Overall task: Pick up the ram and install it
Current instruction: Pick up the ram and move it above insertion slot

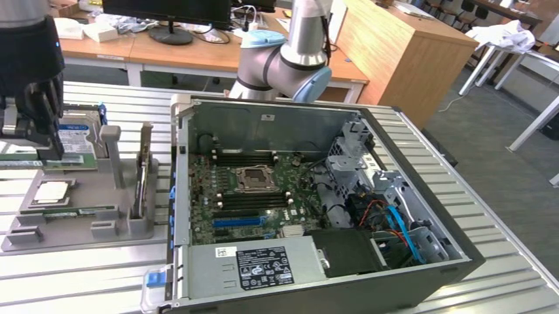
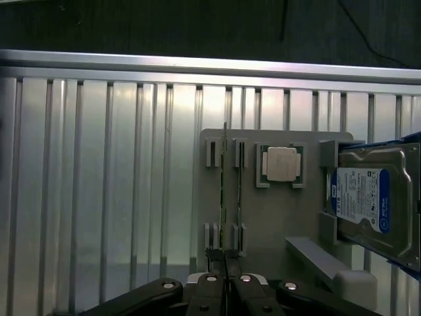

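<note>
The ram (image 2: 223, 164) is a thin green strip seen edge-on, and my gripper (image 2: 227, 263) is shut on its middle. It hangs well above the grey fixture (image 2: 276, 224). In the exterior view the gripper (image 1: 39, 156) is at the far left with the green ram (image 1: 19, 163) level beneath it, over the fixture (image 1: 122, 176). A second green strip (image 2: 238, 178) lies in a fixture slot beside the held one; in the exterior view this strip (image 1: 74, 210) sits in front of the processor. The open computer case (image 1: 454, 248) lies to the exterior view's right, with its motherboard (image 1: 253, 190) exposed.
The fixture also carries a square silver processor chip (image 2: 284, 163) and a hard drive with a blue-and-white label (image 2: 365, 197). The slatted metal table (image 1: 78, 281) carries both fixture and case. The arm's base (image 1: 279, 65) stands behind the case. Desks and a monitor are beyond.
</note>
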`<state>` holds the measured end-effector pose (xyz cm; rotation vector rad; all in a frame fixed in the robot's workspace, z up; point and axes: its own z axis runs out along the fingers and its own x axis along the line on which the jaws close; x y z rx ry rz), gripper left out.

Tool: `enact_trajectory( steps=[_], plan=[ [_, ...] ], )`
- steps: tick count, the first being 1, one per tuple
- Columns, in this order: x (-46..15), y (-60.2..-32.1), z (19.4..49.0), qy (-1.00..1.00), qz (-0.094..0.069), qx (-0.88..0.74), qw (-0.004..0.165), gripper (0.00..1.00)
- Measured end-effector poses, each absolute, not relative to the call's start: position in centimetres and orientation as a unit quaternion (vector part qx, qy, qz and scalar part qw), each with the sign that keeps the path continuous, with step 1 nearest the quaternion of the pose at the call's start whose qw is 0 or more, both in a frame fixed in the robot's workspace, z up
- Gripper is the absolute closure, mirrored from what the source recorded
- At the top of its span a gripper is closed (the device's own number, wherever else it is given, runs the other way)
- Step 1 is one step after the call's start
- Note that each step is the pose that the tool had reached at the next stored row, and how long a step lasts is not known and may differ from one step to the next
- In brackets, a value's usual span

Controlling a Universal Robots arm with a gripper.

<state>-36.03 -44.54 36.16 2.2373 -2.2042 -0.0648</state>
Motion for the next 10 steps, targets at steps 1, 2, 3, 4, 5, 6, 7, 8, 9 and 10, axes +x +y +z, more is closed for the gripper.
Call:
enact_trajectory(
  steps=[1,2,3,4,5,6,7,8,9,10],
  plan=[
    [-36.0,-44.5,36.4,-0.702,-0.021,0.712,0.0,0.89],
    [-36.0,-44.5,36.6,-0.702,-0.021,0.712,0.0,0.89],
    [-36.0,-44.5,36.9,-0.702,-0.021,0.712,0.0,0.89],
    [-36.0,-44.5,37.1,-0.702,-0.021,0.712,0.0,0.89],
    [-36.0,-44.5,37.4,-0.702,-0.021,0.712,0.0,0.89],
    [-36.0,-44.5,37.6,-0.702,-0.021,0.712,0.0,0.89],
    [-36.0,-44.5,37.9,-0.702,-0.021,0.712,0.0,0.89],
    [-36.0,-44.5,38.1,-0.702,-0.021,0.712,0.0,0.89],
    [-36.0,-44.5,38.3,-0.702,-0.021,0.712,0.0,0.89],
    [-36.0,-44.5,38.5,-0.702,-0.021,0.712,0.0,0.89]
  ],
)
